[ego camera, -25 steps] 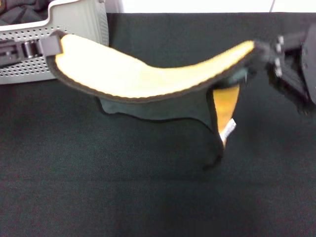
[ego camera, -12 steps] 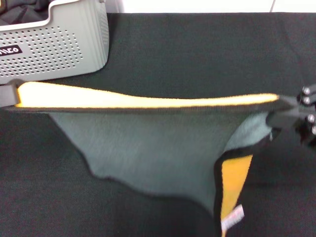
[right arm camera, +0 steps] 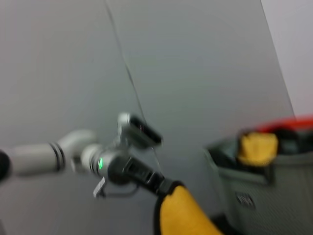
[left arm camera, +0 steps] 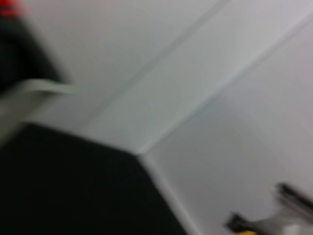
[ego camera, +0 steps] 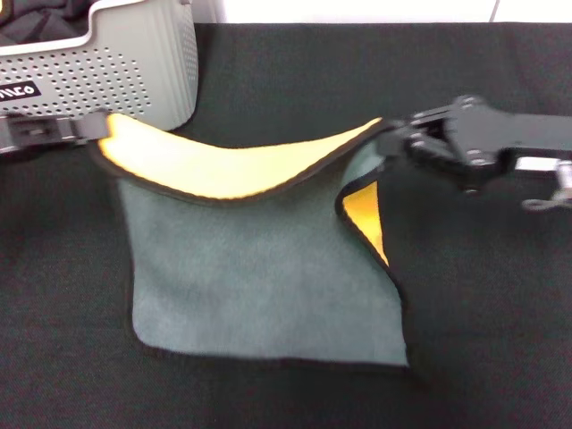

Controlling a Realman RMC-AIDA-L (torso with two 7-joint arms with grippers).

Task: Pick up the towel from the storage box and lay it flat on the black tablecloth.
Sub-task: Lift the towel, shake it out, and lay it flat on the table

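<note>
head view: towel (ego camera: 259, 295) lower than a moment ago, grey-green half now on black tablecloth (ego camera: 268, 80)
left gripper (ego camera: 89, 130): pinching the 10 o'clock corner
right gripper (ego camera: 393, 141): pinching the 2 o'clock corner
meaning: nearly flat

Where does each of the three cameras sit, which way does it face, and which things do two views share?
Head view: on the robot's head, facing down at the towel on the black tablecloth; the left hand and right hand each pinch a corner.
Left wrist view: on the left arm, facing mostly walls.
Right wrist view: on the right arm, facing across to the left hand.
Shared: head and right wrist views show the towel and storage box.
</note>
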